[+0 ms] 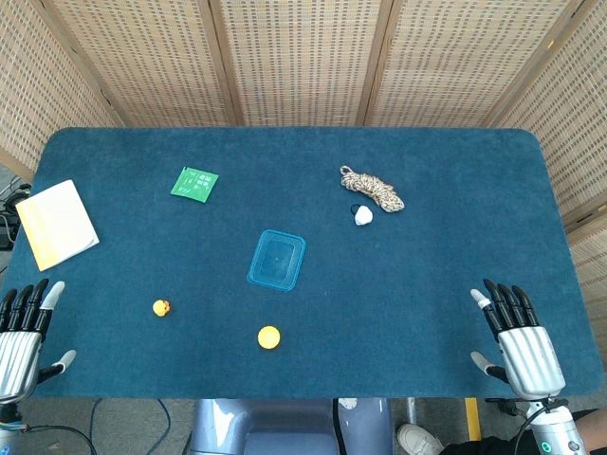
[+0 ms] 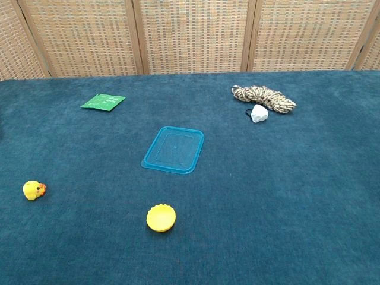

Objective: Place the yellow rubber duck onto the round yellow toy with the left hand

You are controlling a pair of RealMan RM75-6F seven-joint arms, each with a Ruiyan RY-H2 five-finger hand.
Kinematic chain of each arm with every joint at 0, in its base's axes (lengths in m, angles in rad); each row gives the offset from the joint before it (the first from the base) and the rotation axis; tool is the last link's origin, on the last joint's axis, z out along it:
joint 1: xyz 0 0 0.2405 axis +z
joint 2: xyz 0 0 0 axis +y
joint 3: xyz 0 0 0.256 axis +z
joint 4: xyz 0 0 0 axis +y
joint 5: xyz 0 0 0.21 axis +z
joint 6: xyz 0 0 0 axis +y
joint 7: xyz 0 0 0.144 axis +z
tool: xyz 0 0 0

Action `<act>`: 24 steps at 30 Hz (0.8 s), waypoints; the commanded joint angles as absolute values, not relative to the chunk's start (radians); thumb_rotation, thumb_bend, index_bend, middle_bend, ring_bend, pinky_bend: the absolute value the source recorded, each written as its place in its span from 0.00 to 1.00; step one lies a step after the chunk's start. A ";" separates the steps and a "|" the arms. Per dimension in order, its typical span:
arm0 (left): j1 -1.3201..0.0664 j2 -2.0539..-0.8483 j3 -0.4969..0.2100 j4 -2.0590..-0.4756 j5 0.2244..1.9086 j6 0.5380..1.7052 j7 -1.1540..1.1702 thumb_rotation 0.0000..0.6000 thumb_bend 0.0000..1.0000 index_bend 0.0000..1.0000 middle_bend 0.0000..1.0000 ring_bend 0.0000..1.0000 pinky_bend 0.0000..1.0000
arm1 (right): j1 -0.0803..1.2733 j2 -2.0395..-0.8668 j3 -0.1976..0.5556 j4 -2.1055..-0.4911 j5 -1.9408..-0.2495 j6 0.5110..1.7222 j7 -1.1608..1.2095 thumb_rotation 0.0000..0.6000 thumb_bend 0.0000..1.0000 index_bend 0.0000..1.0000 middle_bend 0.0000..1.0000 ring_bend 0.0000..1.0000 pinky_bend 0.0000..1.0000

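Resting nearest, at the front-left corner of the table (image 1: 398, 284), my left hand (image 1: 24, 336) is lying open, fingers extended and apart, holding nothing; my right hand (image 1: 520, 341) is sitting likewise empty and spread at the front-right corner. Outward from my left hand, the yellow rubber duck (image 1: 161, 307) is sitting near the front edge, left of centre; the round yellow toy (image 1: 268, 336) is lying to its right, apart from it and closer to the front edge. I am judging the reach not yet begun; the next move is calling for my left hand to travel right and close around the duck. It is looking small and rounded, with an orange-red beak; the toy is showing a scalloped rim.
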State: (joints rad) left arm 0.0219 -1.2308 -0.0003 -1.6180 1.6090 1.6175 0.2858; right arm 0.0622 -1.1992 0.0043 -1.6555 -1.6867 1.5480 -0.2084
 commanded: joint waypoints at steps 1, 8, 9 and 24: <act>0.022 -1.231 0.001 -1.617 1.608 1.615 0.288 1.00 0.13 0.00 0.00 0.00 0.00 | 0.062 -1.199 0.004 -1.657 -1.685 1.547 -0.208 1.00 0.00 0.09 0.00 0.00 0.00; 0.021 -1.229 0.003 -1.617 1.607 1.611 0.289 1.00 0.12 0.00 0.00 0.00 0.00 | 0.061 -1.198 0.003 -1.663 -1.688 1.550 -0.207 1.00 0.00 0.09 0.00 0.00 0.00; 0.021 -1.228 0.003 -1.618 1.607 1.610 0.288 1.00 0.13 0.00 0.00 0.00 0.00 | 0.060 -1.199 0.003 -1.663 -1.690 1.552 -0.209 1.00 0.00 0.09 0.00 0.00 0.00; 0.007 -1.224 0.004 -1.624 1.592 1.577 0.294 1.00 0.13 0.00 0.00 0.00 0.00 | 0.059 -1.210 0.015 -1.652 -1.669 1.552 -0.213 1.00 0.00 0.09 0.00 0.00 0.00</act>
State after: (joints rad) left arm 0.0074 -1.2243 0.0038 -1.6243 1.5918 1.5772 0.2940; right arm 0.0594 -1.2102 0.0150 -1.6520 -1.6686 1.5519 -0.2137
